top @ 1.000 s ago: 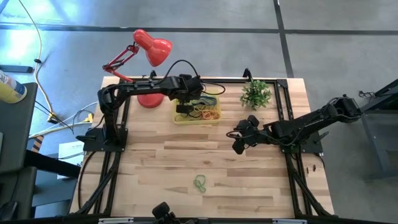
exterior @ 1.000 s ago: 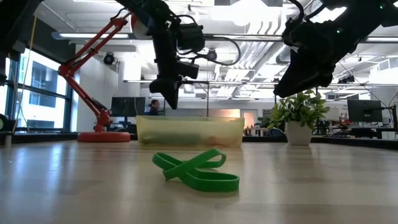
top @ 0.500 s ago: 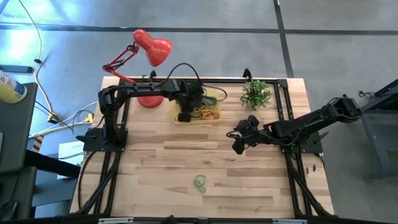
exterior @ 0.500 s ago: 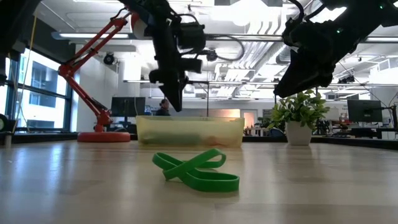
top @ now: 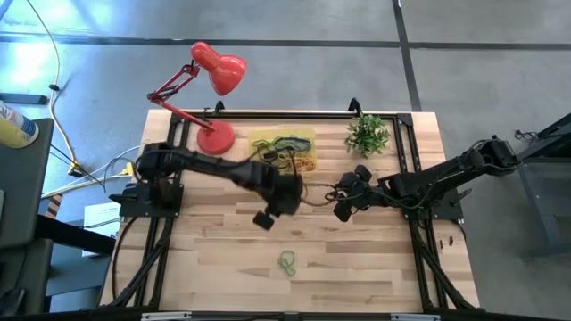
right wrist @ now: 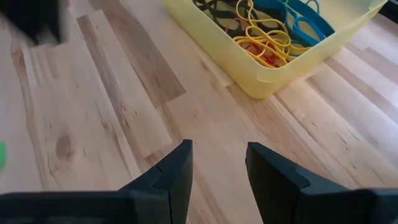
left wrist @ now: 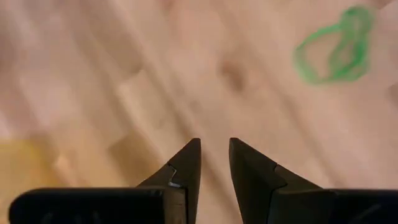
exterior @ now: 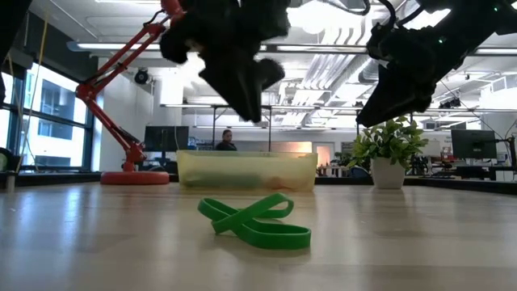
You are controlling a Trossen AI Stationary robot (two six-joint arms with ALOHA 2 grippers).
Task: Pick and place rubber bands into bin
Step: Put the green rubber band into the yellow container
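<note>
From above, the left gripper (top: 265,218) hangs empty, fingers slightly parted, between the bin (top: 282,153) of rubber bands (top: 287,152) behind it, beside a red lamp (top: 212,76), and the green band (top: 286,261) ahead; at table level that band (exterior: 254,221) lies before the bin (exterior: 246,170); the right gripper (right wrist: 217,163), spread and empty, faces the bin (right wrist: 273,37).

Motion-blurred left arm (exterior: 230,48) in low view; bin (right wrist: 273,59) cut off in right wrist view.
</note>
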